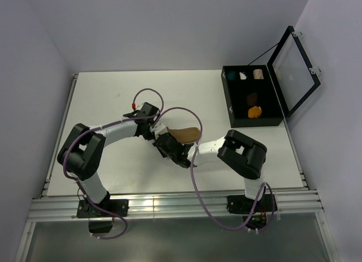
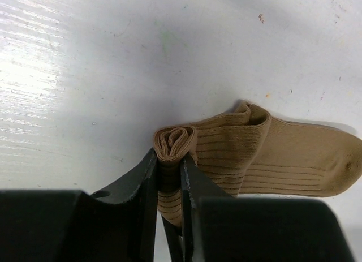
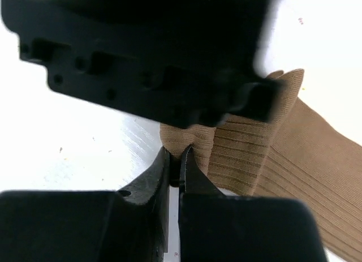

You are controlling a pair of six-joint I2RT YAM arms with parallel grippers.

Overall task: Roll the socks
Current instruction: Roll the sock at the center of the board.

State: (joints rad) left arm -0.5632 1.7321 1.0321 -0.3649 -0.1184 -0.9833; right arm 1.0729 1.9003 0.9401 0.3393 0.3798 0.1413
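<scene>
White table, 1 tan sock, 1 box

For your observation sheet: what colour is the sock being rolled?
The sock is plain tan, ribbed; best seen in the left wrist view.

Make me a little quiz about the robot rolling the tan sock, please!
1. True or false: the tan ribbed fabric sock lies completely flat, with nothing rolled.
2. What clamps the sock's rolled end? A) the left gripper B) a person's hand C) nothing
3. Fill the gap: the open black compartment box sits at the white table's far ____ corner.
Key: 1 false, one end is rolled up. 2 A. 3 right.
</scene>
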